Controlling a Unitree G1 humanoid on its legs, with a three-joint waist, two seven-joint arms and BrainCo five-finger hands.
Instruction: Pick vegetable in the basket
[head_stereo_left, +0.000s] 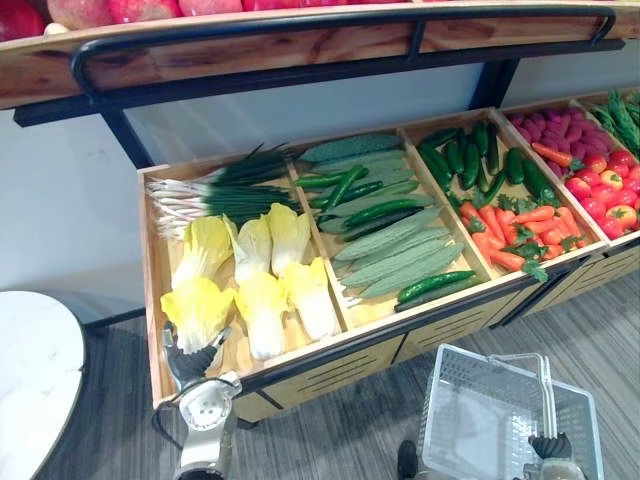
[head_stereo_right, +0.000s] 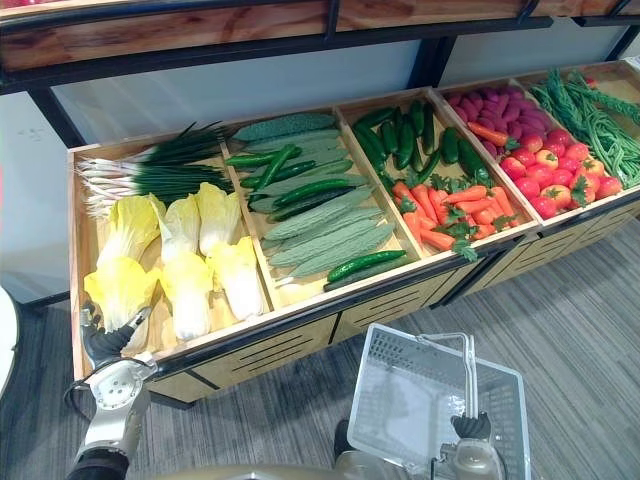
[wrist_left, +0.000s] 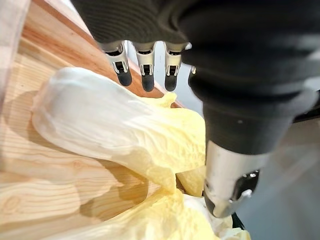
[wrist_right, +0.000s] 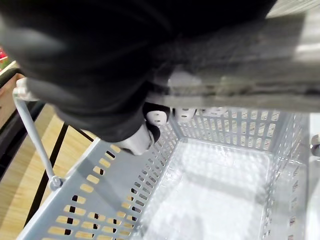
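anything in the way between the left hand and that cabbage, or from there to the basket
Nothing visible lies between the left hand, fingers open, and the cabbage just past them. Toward the basket, the crate's wooden front rim stands in between, so the cabbage would likely need lifting over it.

No text, label or number is legible.
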